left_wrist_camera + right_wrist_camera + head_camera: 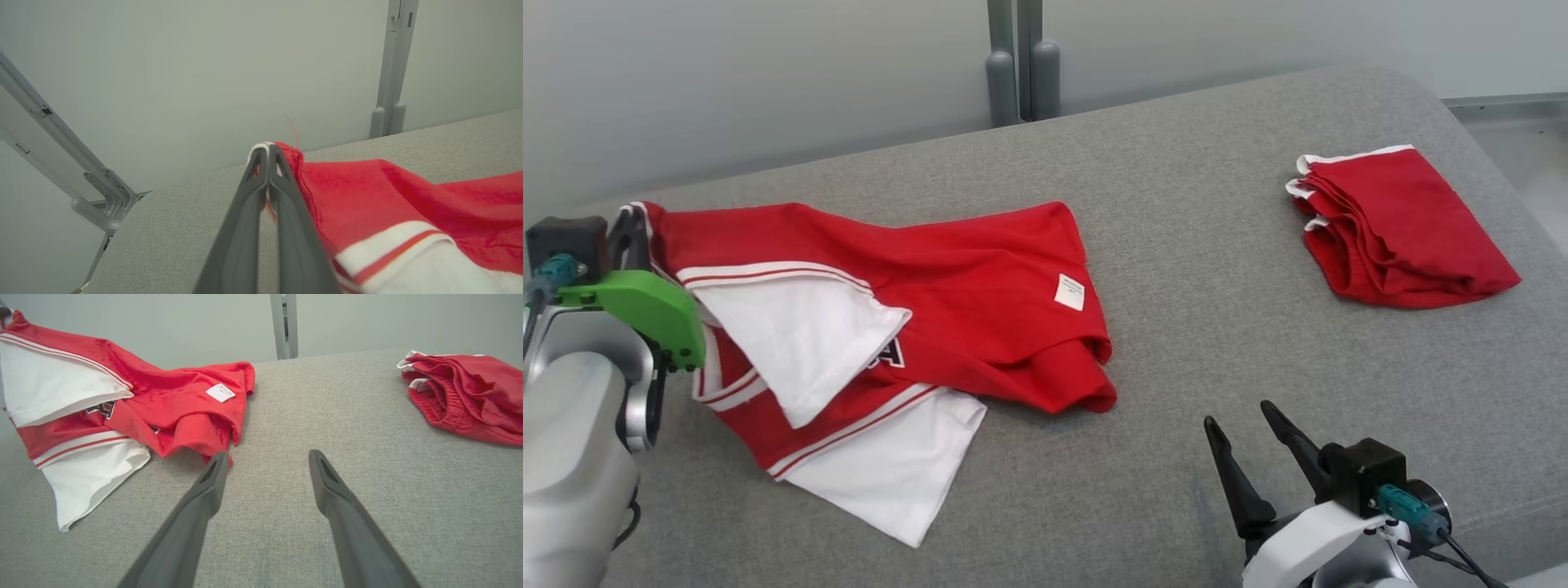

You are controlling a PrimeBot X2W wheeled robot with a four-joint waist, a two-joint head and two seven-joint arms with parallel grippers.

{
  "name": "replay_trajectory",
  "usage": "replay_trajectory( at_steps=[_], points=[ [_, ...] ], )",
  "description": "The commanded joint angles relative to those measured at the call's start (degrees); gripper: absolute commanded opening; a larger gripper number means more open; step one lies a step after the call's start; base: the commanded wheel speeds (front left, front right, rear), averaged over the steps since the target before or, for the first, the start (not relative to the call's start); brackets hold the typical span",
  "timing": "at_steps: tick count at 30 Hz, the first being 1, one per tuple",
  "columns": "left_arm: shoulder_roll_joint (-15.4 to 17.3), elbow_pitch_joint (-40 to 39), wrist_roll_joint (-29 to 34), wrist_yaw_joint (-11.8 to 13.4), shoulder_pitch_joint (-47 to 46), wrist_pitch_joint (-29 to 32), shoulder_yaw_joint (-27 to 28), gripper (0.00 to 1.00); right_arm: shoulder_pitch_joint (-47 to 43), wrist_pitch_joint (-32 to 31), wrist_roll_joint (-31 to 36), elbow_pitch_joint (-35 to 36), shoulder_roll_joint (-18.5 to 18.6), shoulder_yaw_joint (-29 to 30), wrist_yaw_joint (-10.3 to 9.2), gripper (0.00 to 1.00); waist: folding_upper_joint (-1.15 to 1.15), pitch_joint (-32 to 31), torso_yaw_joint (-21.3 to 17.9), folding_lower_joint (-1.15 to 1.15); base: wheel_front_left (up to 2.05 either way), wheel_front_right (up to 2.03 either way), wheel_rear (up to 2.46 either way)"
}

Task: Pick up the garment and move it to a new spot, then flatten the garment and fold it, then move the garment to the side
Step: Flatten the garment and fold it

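Nearest, the right hand (1237, 412) hovers over the grey fabric tabletop (1217, 286), fingers spread wide and empty. To its left lies a rumpled red-and-white jersey (980, 278) — its far left corner pinched in the clenched left hand (267, 149). Farther right sit folded red shorts (1405, 229).

crumpled red garment (980, 278), white panels edged in red-striped white trim, dark lettering partly hidden in the folds, small white label on the red cloth. sprawled over the left half of the grey surface (1176, 327). far-left corner lifted at the left edge, pinched in the closed left gripper (267, 150).
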State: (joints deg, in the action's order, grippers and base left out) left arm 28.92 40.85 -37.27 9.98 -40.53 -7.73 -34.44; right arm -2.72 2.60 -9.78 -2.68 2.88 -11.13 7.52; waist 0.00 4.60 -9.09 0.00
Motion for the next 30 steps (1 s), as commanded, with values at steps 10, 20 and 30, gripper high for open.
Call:
replay_trajectory(
  at_steps=[10, 20, 30],
  points=[
    [0.0, 7.6, -0.1, -0.4, -4.4, -1.2, 0.5, 1.0, 0.1, -1.3, 1.1, 1.1, 0.0, -0.9, -0.07, 1.0, 0.0, 0.8, -1.8, 0.0, 0.0, 0.0, 0.0],
    [-4.6, 10.7, -5.4, -1.8, -0.5, -2.5, 3.2, 1.0, -1.0, -1.2, 0.4, 1.7, 0.0, 1.1, -0.07, 1.0, 0.0, 0.3, 2.3, 0.0, 0.0, 0.0, 0.0],
    [-8.7, -7.7, -4.6, 1.3, 14.5, -7.5, 11.5, 1.0, -2.2, 0.8, -0.4, 1.2, 0.1, 4.3, -0.07, 1.0, 0.0, -4.4, 6.9, 0.0, 0.0, 0.0, 0.0]
  ],
)
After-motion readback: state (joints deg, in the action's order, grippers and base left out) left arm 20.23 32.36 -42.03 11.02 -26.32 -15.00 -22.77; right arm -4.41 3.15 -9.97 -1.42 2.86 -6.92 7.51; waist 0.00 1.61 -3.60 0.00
